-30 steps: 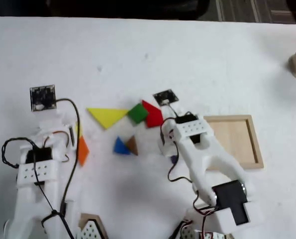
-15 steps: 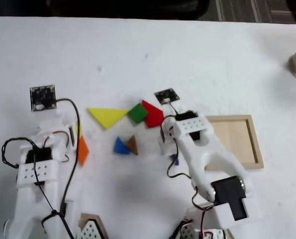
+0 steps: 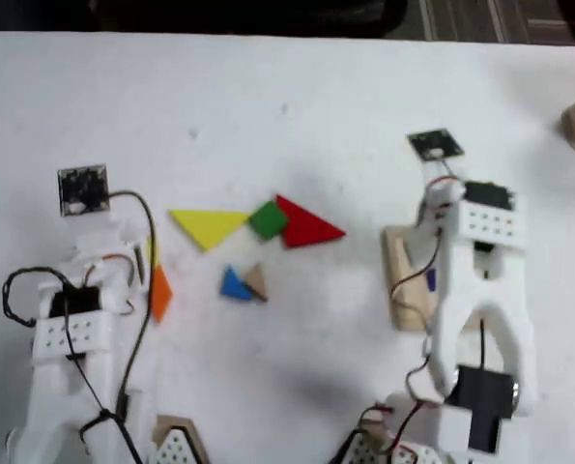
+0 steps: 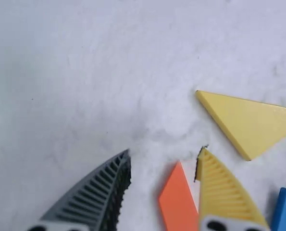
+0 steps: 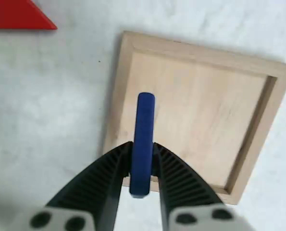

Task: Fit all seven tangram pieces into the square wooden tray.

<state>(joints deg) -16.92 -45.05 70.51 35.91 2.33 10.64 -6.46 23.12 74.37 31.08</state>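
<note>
Pale wooden tray [image 5: 200,110]; dark-blue piece [image 5: 143,139]; red triangle [image 3: 308,225]; green square [image 3: 267,219]; yellow triangle [image 3: 208,226]; orange piece [image 3: 160,292]

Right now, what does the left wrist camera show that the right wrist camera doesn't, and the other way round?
Left wrist view: the open left gripper low over the table, an orange piece seen between its fingers, a yellow triangle and the corner of a light blue piece nearby.

Right wrist view: the right gripper shut on a dark blue piece, held on edge over the wooden tray, with a red triangle off to one side.

Shared: the white table.
</note>
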